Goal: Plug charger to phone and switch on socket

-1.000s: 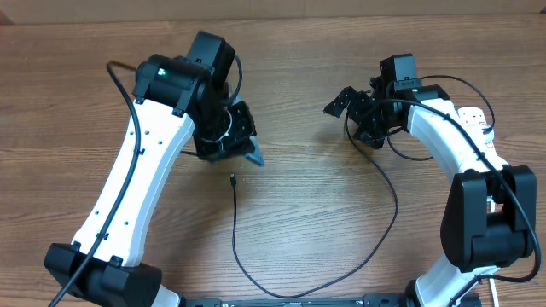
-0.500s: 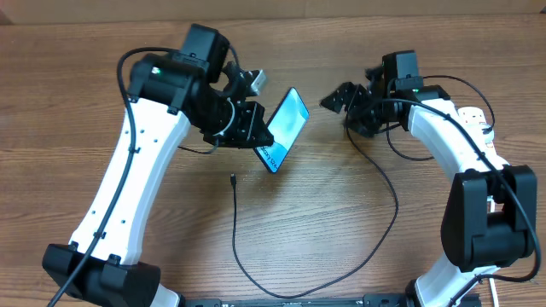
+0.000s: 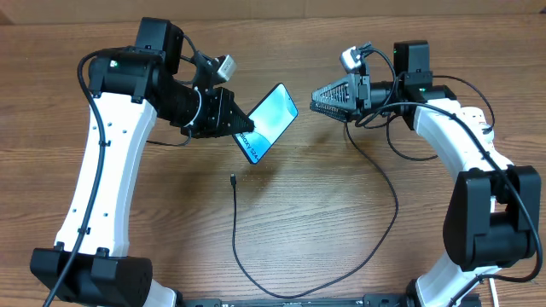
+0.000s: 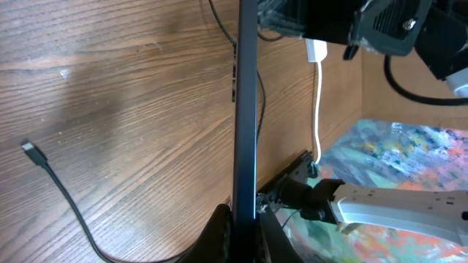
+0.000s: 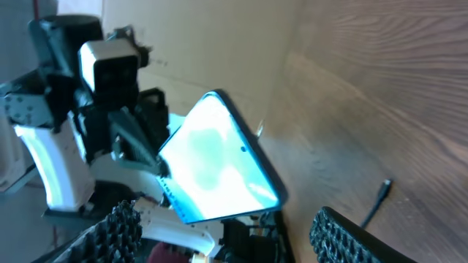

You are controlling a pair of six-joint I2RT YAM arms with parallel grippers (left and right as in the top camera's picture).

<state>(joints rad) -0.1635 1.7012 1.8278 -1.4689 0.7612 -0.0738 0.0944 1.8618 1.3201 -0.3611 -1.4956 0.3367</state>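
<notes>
Overhead, your left gripper [image 3: 241,130] stays clamped on the lower end of the phone [image 3: 271,118]. The phone is held tilted above the wooden table [image 3: 341,222] and sits slightly further left than half a second ago. Your right gripper [image 3: 316,100] has swung round to face the lit screen, fingers spread with nothing between them. The charger [image 3: 235,226] lies where it was, its connector tip on the wood near the phone but apart from it, and the left wrist view shows a colourful patterned floor [image 4: 409,153] past the table's edge.
</notes>
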